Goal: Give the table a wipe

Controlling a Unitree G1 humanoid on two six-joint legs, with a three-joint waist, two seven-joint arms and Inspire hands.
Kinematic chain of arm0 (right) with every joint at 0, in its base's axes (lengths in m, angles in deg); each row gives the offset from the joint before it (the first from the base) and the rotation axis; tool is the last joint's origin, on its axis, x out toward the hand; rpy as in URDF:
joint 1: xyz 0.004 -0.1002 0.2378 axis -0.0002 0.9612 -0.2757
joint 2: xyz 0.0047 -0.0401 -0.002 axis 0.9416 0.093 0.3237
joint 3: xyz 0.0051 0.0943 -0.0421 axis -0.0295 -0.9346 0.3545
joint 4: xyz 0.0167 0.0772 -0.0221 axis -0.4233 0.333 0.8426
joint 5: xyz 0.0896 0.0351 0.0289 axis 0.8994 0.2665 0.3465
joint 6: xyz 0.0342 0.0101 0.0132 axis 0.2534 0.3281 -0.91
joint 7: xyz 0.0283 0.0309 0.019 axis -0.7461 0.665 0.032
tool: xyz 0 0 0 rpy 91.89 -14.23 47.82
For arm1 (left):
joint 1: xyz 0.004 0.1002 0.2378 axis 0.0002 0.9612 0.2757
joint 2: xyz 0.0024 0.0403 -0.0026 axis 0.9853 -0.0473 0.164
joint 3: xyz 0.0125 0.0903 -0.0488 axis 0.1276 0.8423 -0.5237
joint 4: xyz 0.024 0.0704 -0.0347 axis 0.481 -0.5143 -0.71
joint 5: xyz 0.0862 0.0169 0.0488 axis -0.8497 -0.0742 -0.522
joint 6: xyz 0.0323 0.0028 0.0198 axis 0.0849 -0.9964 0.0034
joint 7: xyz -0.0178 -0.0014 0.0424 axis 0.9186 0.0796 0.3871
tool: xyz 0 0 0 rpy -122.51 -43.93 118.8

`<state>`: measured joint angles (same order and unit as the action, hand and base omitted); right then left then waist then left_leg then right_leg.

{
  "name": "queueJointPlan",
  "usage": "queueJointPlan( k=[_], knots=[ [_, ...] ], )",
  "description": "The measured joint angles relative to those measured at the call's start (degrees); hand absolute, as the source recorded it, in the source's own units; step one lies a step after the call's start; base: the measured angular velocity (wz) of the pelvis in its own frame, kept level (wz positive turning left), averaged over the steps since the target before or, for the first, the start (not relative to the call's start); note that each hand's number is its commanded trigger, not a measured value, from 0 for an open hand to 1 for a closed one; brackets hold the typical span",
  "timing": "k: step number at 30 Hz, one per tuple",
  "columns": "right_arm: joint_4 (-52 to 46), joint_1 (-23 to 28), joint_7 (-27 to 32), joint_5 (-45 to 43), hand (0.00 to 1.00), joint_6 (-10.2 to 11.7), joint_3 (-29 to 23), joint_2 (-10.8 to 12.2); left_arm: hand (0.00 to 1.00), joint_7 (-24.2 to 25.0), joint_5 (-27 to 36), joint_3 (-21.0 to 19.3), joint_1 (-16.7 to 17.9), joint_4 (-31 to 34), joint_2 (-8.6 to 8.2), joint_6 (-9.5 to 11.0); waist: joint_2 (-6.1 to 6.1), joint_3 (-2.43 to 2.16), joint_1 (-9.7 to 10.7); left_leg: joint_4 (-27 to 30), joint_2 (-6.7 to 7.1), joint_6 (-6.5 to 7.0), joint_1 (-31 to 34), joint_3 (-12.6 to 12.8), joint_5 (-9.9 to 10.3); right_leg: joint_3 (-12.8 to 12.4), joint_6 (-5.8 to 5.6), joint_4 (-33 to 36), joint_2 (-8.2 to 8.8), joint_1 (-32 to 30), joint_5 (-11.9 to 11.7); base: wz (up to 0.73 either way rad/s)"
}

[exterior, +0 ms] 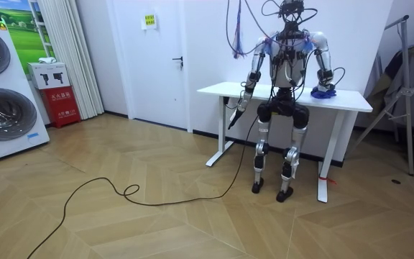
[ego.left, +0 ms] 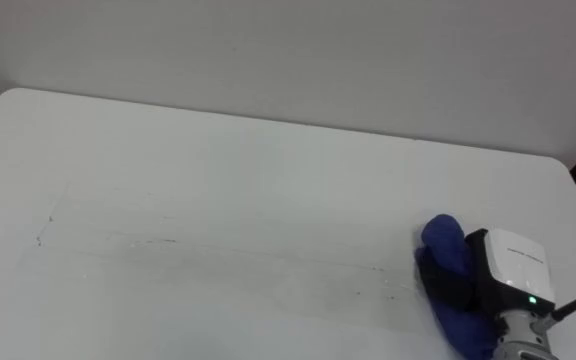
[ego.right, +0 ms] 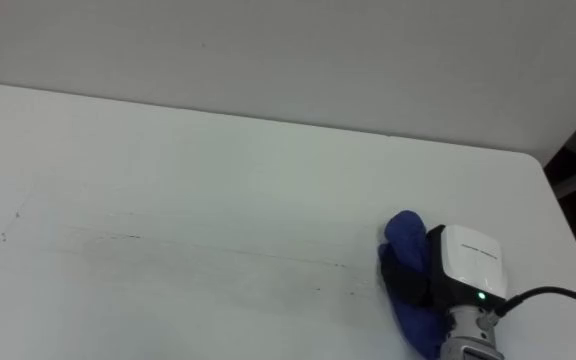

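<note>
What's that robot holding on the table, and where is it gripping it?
A blue cloth, in its right hand, gripped round its bunched middle, with cloth bulging out above and below.

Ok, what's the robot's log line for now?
task: wipe table | right hand: gripping blue cloth on table's right side | left hand: down at side | faint marks left of cloth

A: Can any writing be read?
B: None. The small yellow-green paper sign [exterior: 149, 20] near the top edge of the white door [exterior: 160, 79] is too small; so are the white marks on the red floor cabinet [exterior: 62, 108] and the grey print on the white plastic module [ego.left: 513, 268].
</note>
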<state>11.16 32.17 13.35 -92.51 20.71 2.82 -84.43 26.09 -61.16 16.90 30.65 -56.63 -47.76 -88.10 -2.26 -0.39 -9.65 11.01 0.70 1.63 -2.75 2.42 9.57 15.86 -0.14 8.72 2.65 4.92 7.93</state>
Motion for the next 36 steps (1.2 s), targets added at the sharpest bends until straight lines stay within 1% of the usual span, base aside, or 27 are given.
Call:
queueJointPlan(
  k=[5, 7, 10, 13, 14, 15, 16, 17, 19, 20, 21, 22, 25, 28, 30, 35, 36],
  knots=[
    [-0.6, 0.2, 0.4, 0.0, 0.0, 0.2, 0.1, 0.0, 0.0, -0.1, 0.7, 0.1, -0.7, 0.2, -0.1, 0.0, 0.0, 0.0, 0.1, 0.0, 0.0, -0.02, 0.0, 0.2, 0.0, -0.1, 0.03, 0.0, -0.12, 0.0, 0.0, 0.01],
    [-0.8, 0.1, 0.2, 0.0, 0.0, 0.6, -0.3, 0.1, 0.0, -0.2, 1.8, 0.1, -1.4, 0.1, -0.21, 0.0, -0.04, 0.02, 0.2, -0.2, -0.01, -0.05, -0.1, 0.3, 0.0, -0.3, 0.02, 0.0, -0.16, 0.0, 0.0, -0.02],
    [-2.7, 0.2, -1.5, 0.7, 0.0, 1.2, -0.8, 0.1, 0.0, 0.0, 2.0, 0.1, -2.2, 0.1, -0.31, 0.6, -0.1, 0.08, 0.2, -0.4, -0.05, -0.05, 0.0, 0.6, -0.2, -1.0, 0.15, 0.1, -0.28, -0.1, -0.1, -0.07],
    [-4.8, 0.2, -3.5, 3.8, 0.0, 1.4, -1.3, 0.1, 0.0, 0.2, 4.8, 0.1, -4.0, -0.2, -0.54, 1.6, -0.15, 0.16, 0.6, -0.5, -0.07, 0.12, 0.0, 0.7, -0.3, -1.4, 0.43, 0.2, -0.34, -0.6, -0.2, -0.03],
    [-6.5, 0.2, -5.0, 4.8, 0.0, 2.1, -1.3, 0.1, 0.0, 0.2, 6.1, 0.1, -4.4, -0.1, -0.71, 2.4, -0.14, 0.16, 0.7, -0.6, -0.14, 0.1, 0.0, 0.9, -0.3, -1.7, 0.42, 0.3, -0.37, -0.9, -0.2, -0.09],
    [-8.4, 0.2, -6.6, 5.2, 0.0, 3.4, -1.3, 0.3, 0.0, 0.4, 6.9, 0.0, -4.9, -0.1, -0.92, 2.9, -0.15, 0.28, 1.5, -0.7, -0.13, 0.08, 0.1, 0.8, -0.3, -1.7, 0.43, 0.4, -0.37, -1.0, -0.2, -0.07],
    [-9.6, 0.2, -7.4, 5.2, 0.0, 3.9, -1.3, 0.4, 0.0, 0.4, 6.9, 0.0, -5.1, -0.1, -1.01, 3.2, -0.11, 0.43, 1.8, -0.7, -0.11, 0.08, 0.1, 0.8, -0.3, -1.9, 0.43, 0.5, -0.36, -1.1, -0.2, -0.05],
    [-12.2, 0.2, -8.4, 5.2, 0.0, 4.9, -1.3, 0.5, 0.0, 0.6, 6.8, 0.0, -5.6, -0.1, -1.19, 3.7, -0.05, 0.84, 2.0, -0.7, -0.09, 0.08, 0.1, 1.1, -0.3, -2.3, 0.52, 1.2, -0.3, -1.2, 0.0, -0.1],
    [-16.0, 0.1, -9.5, 6.1, 0.0, 5.8, -1.3, 0.5, 0.0, 0.8, 6.8, 0.0, -6.1, -0.4, -1.21, 4.6, -0.12, 0.92, 2.0, -0.9, -0.18, 0.09, 0.3, 1.8, -0.4, -3.0, 0.54, 1.4, -0.38, -1.9, -0.1, -0.18],
    [-18.2, -0.2, -9.5, 7.3, 0.0, 6.3, -1.3, 0.5, 0.0, 0.9, 6.9, 0.0, -6.2, -1.0, -1.2, 5.2, -0.08, 1.05, 2.0, -1.2, -0.2, 0.15, 0.3, 2.2, -0.5, -3.4, 0.56, 1.3, -0.43, -2.0, -0.2, -0.14],
    [-19.6, -0.6, -9.6, 7.9, 0.0, 6.9, -1.6, 0.5, 0.0, 1.3, 7.3, -0.6, -6.7, -2.3, -1.22, 5.5, -0.14, 1.06, 2.1, -1.5, -0.18, 0.17, 0.3, 2.2, -0.6, -3.4, 0.56, 1.3, -0.45, -2.1, -0.4, -0.08],
    [-20.4, -0.7, -9.9, 7.9, 0.0, 6.9, -1.9, 0.5, 0.0, 1.7, 7.3, -1.1, -6.9, -2.5, -1.24, 5.5, -0.22, 1.05, 2.1, -1.5, -0.18, 0.17, 0.3, 2.2, -0.7, -3.4, 0.57, 1.2, -0.46, -2.1, -0.4, 0.0],
    [-24.0, -1.3, -11.1, 9.8, 0.0, 8.0, -5.2, 0.4, 0.0, 2.8, 7.3, -3.4, -7.1, -2.9, -1.41, 5.6, -0.72, 0.8, 2.8, -1.5, -0.17, 0.17, 0.2, 2.2, -0.7, -3.3, 0.59, 1.1, -0.45, -2.1, -0.4, 0.0],
    [-26.8, -2.7, -11.2, 10.7, 0.0, 8.1, -8.5, 0.2, 0.0, 3.5, 7.3, -4.7, -7.2, -6.5, -1.4, 5.8, -0.74, 0.66, 3.3, -1.4, -0.19, 0.17, -0.3, 2.4, -0.7, -3.5, 0.64, 1.1, -0.47, -1.9, -0.5, -0.03],
    [-27.6, -3.2, -11.3, 12.3, 0.0, 8.1, -10.4, -0.2, 0.0, 4.4, 7.4, -5.4, -7.2, -8.9, -1.41, 5.8, -0.75, 0.68, 3.5, -1.5, -0.25, 0.16, -0.8, 2.5, -0.6, -3.8, 0.62, 1.1, -0.51, -1.9, -0.5, -0.06],
    [-27.7, -3.2, -12.5, 16.0, 0.0, 8.1, -12.3, -0.2, 0.0, 4.5, 7.3, -5.6, -7.3, -10.3, -1.92, 5.7, -0.93, 0.57, 3.7, -1.5, -0.42, 0.25, -0.9, 3.5, -0.5, -4.7, 0.59, 1.4, -0.58, -2.0, -0.4, -0.1],
    [-27.9, -3.2, -12.7, 16.6, 0.0, 8.1, -12.6, -0.2, 0.0, 4.5, 7.2, -5.9, -7.5, -10.8, -1.95, 5.7, -1.15, 0.51, 3.8, -1.5, -0.41, 0.26, -0.9, 3.7, -0.5, -4.9, 0.61, 1.9, -0.54, -2.0, -0.3, -0.07]
  ],
)
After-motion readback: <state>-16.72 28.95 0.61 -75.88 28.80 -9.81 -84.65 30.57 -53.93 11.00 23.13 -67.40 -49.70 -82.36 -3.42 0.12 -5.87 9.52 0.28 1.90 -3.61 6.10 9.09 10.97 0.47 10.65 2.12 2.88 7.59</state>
